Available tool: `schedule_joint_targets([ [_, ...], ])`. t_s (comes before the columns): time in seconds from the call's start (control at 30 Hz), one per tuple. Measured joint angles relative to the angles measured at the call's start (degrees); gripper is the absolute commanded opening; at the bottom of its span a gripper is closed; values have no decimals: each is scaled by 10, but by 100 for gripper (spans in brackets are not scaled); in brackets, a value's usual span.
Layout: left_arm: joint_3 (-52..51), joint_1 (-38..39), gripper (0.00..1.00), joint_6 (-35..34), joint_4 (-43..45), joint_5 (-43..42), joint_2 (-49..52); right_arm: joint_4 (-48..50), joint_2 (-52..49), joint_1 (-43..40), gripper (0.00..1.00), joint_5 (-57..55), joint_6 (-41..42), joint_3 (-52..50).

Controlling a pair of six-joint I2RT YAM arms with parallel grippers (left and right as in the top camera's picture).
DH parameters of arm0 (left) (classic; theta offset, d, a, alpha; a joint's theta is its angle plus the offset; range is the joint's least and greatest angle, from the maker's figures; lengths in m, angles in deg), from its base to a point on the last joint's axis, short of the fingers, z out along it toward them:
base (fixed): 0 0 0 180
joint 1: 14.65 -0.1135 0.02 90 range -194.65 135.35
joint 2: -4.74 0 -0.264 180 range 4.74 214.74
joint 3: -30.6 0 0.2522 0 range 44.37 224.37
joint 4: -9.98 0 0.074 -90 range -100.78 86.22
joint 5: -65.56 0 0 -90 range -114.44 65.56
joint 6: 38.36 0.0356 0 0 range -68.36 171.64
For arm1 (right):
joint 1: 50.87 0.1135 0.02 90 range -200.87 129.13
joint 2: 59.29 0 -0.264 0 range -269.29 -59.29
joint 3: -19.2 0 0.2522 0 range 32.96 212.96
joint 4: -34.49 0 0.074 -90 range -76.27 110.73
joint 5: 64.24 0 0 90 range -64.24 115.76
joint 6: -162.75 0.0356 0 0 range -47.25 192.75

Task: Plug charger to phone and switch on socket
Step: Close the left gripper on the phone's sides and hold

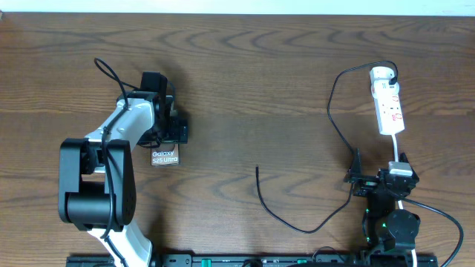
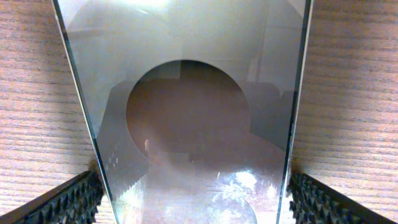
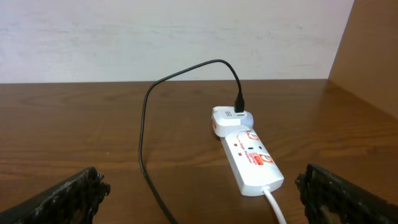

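Phone, the dark brownish-grey glossy slab (image 1: 165, 156), is sitting table-left, your left gripper (image 2: 196, 190) open around its edges – prob. to steady it. Right gripper (image 3: 199, 190) is gaping empty nr the white power-strip socket (image 1: 390, 107); next you're fetching the thin black charger cable (image 1: 297, 226) by its mid-table plug.

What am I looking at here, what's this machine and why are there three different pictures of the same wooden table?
Two robot arms at a wooden table. One picture looks down from above; the others come from cameras on each wrist. The left pincer straddles the phone, its glossy face filling that view; the pincer isn't squeezing it. The right pincer is open and empty, facing the white socket. The black charger is plugged into it; its free end lies loose on the table.
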Motion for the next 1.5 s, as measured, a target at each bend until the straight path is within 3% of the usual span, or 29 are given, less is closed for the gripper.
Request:
schedule_joint_targets([
  [1.5,0,0,87,7,-9,-2,0,0,0,0,99,0,0,0],
])
